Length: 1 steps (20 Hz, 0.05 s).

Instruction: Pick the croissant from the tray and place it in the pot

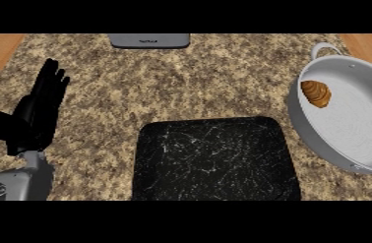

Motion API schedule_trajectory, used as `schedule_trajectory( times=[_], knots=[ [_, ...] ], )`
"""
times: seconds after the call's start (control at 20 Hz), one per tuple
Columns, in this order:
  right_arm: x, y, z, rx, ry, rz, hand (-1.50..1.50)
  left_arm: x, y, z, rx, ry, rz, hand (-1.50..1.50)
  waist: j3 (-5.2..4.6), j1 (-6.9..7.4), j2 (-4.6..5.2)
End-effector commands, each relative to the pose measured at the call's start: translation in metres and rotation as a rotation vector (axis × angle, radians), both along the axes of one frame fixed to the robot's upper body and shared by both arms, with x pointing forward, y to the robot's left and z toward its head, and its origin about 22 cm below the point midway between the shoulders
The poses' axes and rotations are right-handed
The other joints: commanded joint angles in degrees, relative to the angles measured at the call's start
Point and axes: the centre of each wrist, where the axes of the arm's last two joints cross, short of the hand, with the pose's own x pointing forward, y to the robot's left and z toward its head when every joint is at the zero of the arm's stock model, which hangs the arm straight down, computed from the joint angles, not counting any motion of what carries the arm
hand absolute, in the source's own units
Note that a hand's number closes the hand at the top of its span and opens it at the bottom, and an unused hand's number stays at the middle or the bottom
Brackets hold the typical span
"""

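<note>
**Item 1.** Black rectangular tray (216, 161) with white veining and rounded corners. It is the nearest thing, at lower centre, and lies flat on the counter.

**Item 2.** Grey left forearm (29, 180). It enters at the lower-left corner and rises steeply.

**Item 3.** Black left hand (36, 114). It shows at the left edge above the forearm, seen edge-on and pointing toward the far side (a resting pose). The fingers (49, 72) are straight and close together. They hold nothing, touch none of the listed items, and are well apart from both tray and pot.

**Item 4.** Speckled brown-and-beige stone counter (181, 89). It carries everything listed here.

**Item 5.** Round grey metal pot (296, 120) with a pale, ringed interior. It sits at the right edge near the tray's right side and is partly cut off by the view. A loop handle (325, 48) is at its far end.

**Item 6.** Golden-brown ridged croissant (316, 93). It lies inside the pot, against the left inner wall in the farther half.

**Item 7.** Flat grey appliance (149, 40) with rounded corners, at the far edge near centre. A small mark on its near face is too small to read.

**Item 8.** Light wooden strips (9, 43) at both far corners, beyond the stone.
</note>
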Motion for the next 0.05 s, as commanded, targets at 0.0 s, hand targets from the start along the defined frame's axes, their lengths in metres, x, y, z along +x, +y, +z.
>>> schedule_trajectory(
  times=[0.0],
  knots=[
    [0.0075,0.0010,0.0049,-0.010,0.008,-0.008,-1.50,-0.0084,0.0090,0.0009,0.005,-0.006,0.019,0.00,-0.03,0.03,-0.06]
  ],
)
